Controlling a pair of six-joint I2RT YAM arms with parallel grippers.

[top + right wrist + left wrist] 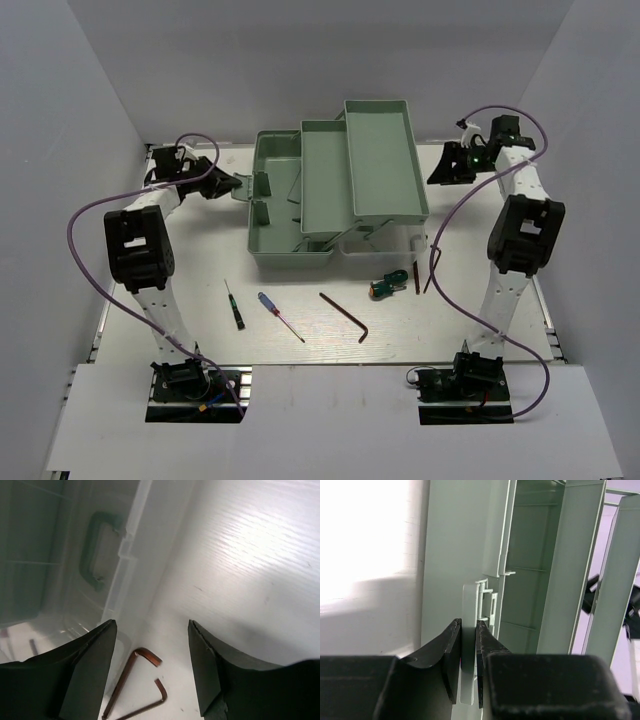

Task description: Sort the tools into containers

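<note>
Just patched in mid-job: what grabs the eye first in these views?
The mint-green toolbox dominates the centre, trays fanned open. The left gripper is clamped on a pale tab at its left end. In front, a black-handled screwdriver, blue-handled screwdriver, hex key and stubby screwdriver lie loose on the table; the right gripper hangs open at the far right.

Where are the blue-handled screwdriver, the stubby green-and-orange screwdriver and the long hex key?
blue-handled screwdriver (267, 302), top view, on its blue handle.
stubby green-and-orange screwdriver (383, 289), top view, on its green body.
long hex key (343, 310), top view, middle of its long arm.
</note>
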